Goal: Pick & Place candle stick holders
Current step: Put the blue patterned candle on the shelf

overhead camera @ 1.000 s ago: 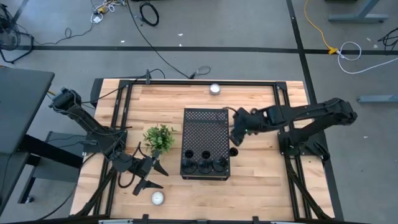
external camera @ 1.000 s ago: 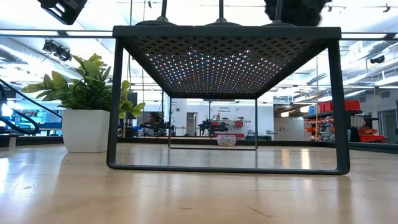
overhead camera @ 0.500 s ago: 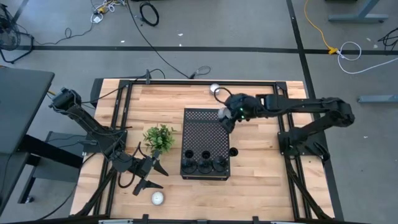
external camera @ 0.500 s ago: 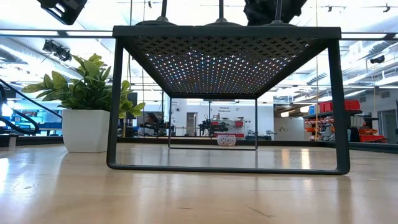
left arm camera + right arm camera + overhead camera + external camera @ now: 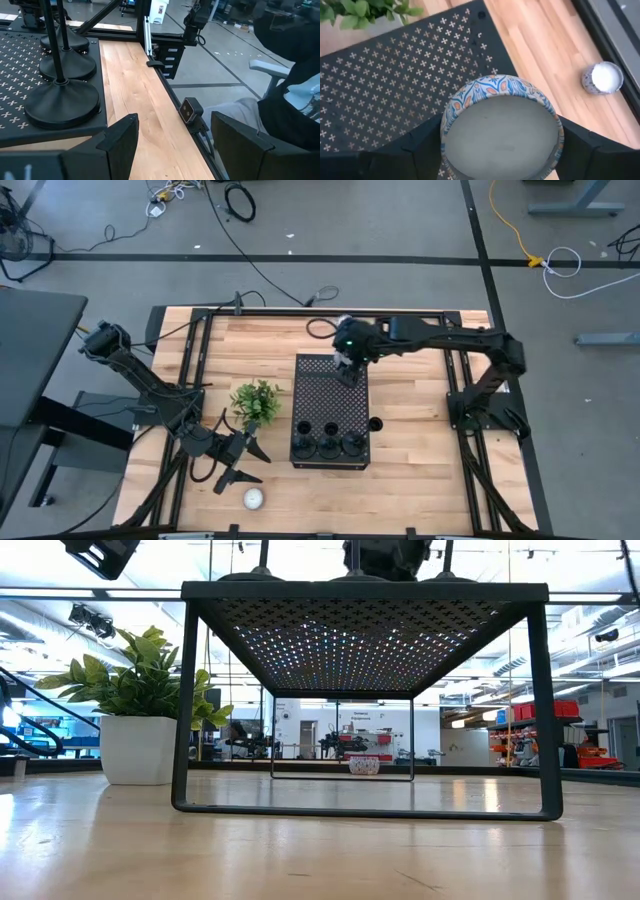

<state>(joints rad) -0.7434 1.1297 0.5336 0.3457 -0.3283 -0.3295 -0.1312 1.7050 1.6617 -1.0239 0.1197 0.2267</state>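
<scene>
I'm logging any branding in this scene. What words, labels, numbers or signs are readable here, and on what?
None can be read.
Patterned candle in the right end effector: painted decoration only, no text.
White sheet on the frame post: markings too blurred.
Room signs behind the perforated stand: too small.

Low view: candle stick holders [image 5: 353, 562] cut off above the stems, cups out of frame. Right gripper [image 5: 500, 145] fingertips hidden behind patterned round candle [image 5: 501, 127]. Seated person [image 5: 280, 95] cropped at frame edge.

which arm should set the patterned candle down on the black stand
Right. The right gripper already holds the patterned candle and hangs above the far end of the perforated stand. The left gripper sits empty near the table's front edge.
</scene>
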